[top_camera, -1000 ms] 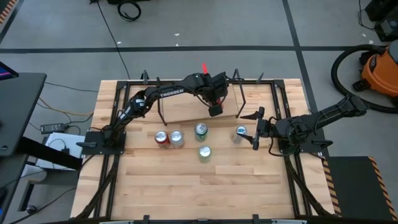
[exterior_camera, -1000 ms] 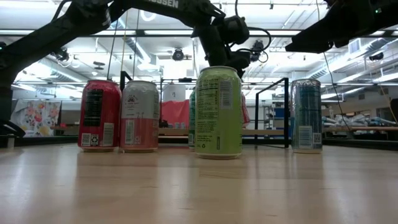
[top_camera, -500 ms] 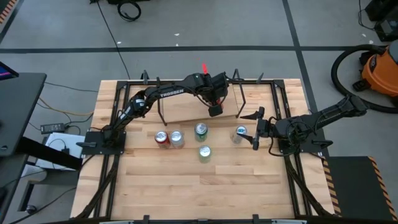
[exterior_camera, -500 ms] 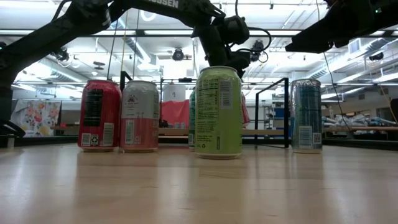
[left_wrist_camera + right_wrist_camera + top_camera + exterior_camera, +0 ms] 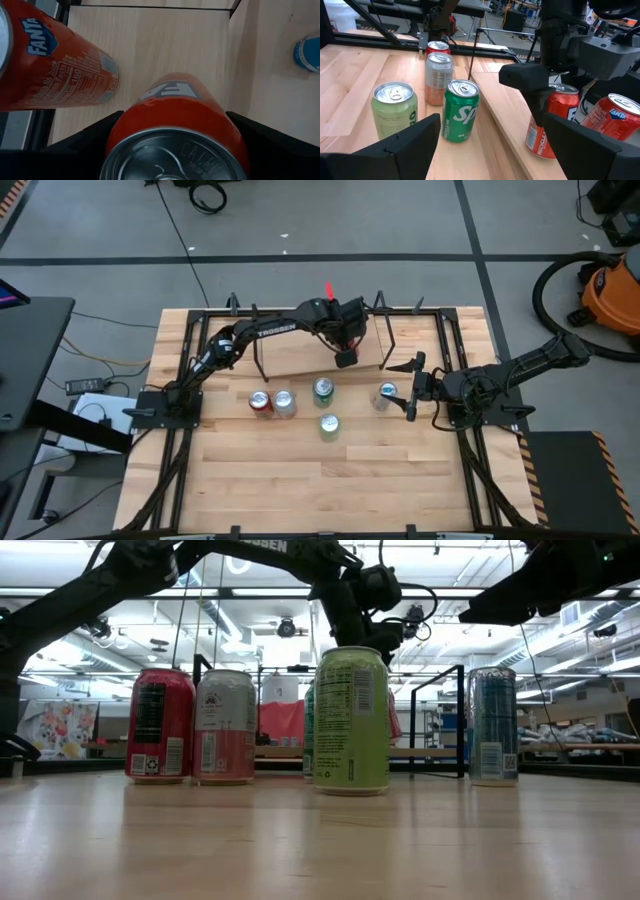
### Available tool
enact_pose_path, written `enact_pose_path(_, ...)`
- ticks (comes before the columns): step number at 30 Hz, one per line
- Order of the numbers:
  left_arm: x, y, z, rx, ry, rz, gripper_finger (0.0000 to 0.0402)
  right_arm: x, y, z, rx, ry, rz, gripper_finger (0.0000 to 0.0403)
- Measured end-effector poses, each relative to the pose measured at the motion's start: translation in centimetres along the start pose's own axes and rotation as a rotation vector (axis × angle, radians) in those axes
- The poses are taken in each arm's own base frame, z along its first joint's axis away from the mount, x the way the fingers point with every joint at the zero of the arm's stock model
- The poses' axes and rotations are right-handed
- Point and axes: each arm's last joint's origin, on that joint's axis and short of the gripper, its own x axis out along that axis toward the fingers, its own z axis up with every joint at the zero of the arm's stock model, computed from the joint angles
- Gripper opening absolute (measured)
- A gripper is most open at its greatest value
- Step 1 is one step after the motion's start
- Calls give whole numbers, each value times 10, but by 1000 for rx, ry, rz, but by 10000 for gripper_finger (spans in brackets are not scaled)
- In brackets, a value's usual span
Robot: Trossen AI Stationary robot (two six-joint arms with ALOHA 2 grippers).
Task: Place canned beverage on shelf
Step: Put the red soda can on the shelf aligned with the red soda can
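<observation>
Nearest you in the low view, the butcher-block worktop [image 5: 320, 840] runs bare up to a row of upright cans: a red can [image 5: 159, 726], a pale pink-and-silver can [image 5: 224, 727] touching it, a light green can [image 5: 351, 721] standing closest, and a blue can [image 5: 493, 726] well apart at 3 o'clock. From above, the light green can [image 5: 329, 425] sits near the worktop's centre, with a Sprite can [image 5: 322, 390] just beyond it at 12 o'clock; the low view all but hides that one behind the green can.

Your right pincer [image 5: 411, 387] waits just beside the blue can [image 5: 387, 394], at 3 o'clock of it, fingers spread and holding nothing; its wrist view looks between them onto the Sprite can [image 5: 460, 111].

Farther back, the shelf [image 5: 315, 348] lies at the worktop's 12 o'clock side. Your left pincer [image 5: 346, 357] is over its plank, open around an orange Fanta can [image 5: 175, 127], which the left wrist view shows between both fingers [image 5: 85, 142]. That view also shows a second Fanta can [image 5: 47, 65] on the shelf plank beside it. The right wrist view shows the released can [image 5: 551, 122] upright on the plank.

Beyond lie a grey floor [image 5: 330, 220] with an orange shop vacuum [image 5: 608, 292] at 2 o'clock and, in the low view, a lit workshop ceiling [image 5: 250, 600].
</observation>
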Motion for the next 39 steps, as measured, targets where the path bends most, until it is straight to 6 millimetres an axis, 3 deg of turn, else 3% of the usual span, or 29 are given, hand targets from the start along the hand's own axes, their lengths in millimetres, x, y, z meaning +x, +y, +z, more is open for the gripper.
enact_pose_path(5,8,-1,-4,5,39,6,366,0,0,0,0,0,0,364)
enact_pose_path(18,3,-2,-2,26,30,29,372,0,0,0,0,0,0,364)
enact_pose_path(30,-16,-12,-7,120,93,108,370,0,0,0,1,0,3,364)
enact_pose_path(39,-19,-13,-16,135,192,95,370,0,0,0,2,3,7,364)
